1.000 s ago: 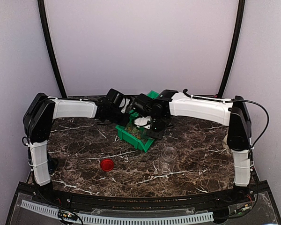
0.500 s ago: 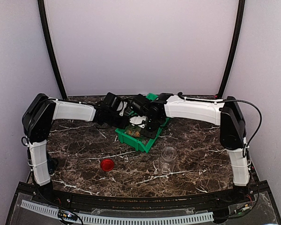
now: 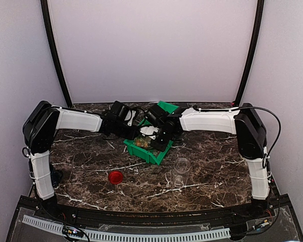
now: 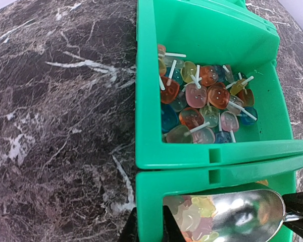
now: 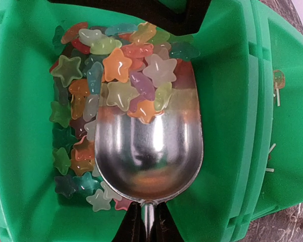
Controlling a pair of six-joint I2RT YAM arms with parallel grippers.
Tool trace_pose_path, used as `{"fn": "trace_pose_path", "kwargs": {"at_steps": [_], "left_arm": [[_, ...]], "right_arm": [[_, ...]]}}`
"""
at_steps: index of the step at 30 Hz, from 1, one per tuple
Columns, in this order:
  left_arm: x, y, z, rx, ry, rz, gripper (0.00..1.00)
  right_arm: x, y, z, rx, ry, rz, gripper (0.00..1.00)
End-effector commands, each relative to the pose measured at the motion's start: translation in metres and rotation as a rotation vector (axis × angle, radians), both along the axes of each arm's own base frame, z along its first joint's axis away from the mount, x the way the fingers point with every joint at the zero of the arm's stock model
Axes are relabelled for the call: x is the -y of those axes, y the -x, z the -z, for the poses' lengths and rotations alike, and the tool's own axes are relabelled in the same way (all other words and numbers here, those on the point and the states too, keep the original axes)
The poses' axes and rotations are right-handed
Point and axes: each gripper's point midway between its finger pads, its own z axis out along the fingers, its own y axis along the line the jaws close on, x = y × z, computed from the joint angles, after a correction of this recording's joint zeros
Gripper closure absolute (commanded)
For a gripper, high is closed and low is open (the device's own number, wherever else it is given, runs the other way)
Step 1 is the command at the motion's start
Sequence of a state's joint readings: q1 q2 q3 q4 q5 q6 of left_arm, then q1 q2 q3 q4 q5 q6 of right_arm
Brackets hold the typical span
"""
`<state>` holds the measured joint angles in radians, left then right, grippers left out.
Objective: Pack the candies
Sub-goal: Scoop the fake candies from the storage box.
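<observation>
Lid (image 3: 115, 176): a round red one is lying flat on the marbled table (image 3: 81, 151), nearest the front edge.
Jar (image 3: 181, 171): a clear one is standing upright with its mouth open, right of the lid and near the bin's front corner, apart from it.
Bin (image 3: 152, 153): a green plastic one is sitting at an angle across the middle of the table, split into compartments.
Left gripper (image 4: 150, 233): its two dark fingers are pinching the bin's outer wall, one on each side, at the compartment that holds the scoop.
Right gripper (image 5: 147, 222): it is squeezing tight on the scoop's thin handle.
Scoop (image 5: 146, 151): the shiny metal bowl is lying low in the compartment, its front edge pushing into the pile.
Candies (image 5: 116, 65): star-shaped jelly ones (orange, yellow, green, red, pale pink) are filling this compartment, and several are already resting on the scoop's front half.
Lollipops (image 4: 202, 101): they are lying jumbled in the next compartment, beyond the divider.
Change over the last second: the right arm's elbow is standing further in and its forearm is lying flatter, the wrist sitting more to the left over the bin; lid and jar are staying put.
</observation>
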<state>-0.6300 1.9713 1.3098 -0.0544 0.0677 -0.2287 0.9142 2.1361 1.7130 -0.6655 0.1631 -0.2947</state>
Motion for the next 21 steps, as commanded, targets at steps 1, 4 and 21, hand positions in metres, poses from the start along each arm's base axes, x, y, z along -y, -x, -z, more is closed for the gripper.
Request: {"fn": "trace_pose_path", "kwargs": {"at_steps": [1, 4, 21], "left_arm": [[0.034, -0.007, -0.136, 0.285, 0.293, 0.073, 1.00], [0.028, -0.009, -0.139, 0.295, 0.291, 0.048, 1.00], [-0.020, -0.032, -0.136, 0.279, 0.216, -0.143, 1.00]], "right_arm": [[-0.013, 0.000, 0.020, -0.026, -0.059, -0.025, 1.00], [-0.015, 0.000, 0.020, 0.000, -0.112, -0.028, 1.00], [-0.028, 0.000, -0.015, 0.123, -0.386, -0.041, 1.00]]}}
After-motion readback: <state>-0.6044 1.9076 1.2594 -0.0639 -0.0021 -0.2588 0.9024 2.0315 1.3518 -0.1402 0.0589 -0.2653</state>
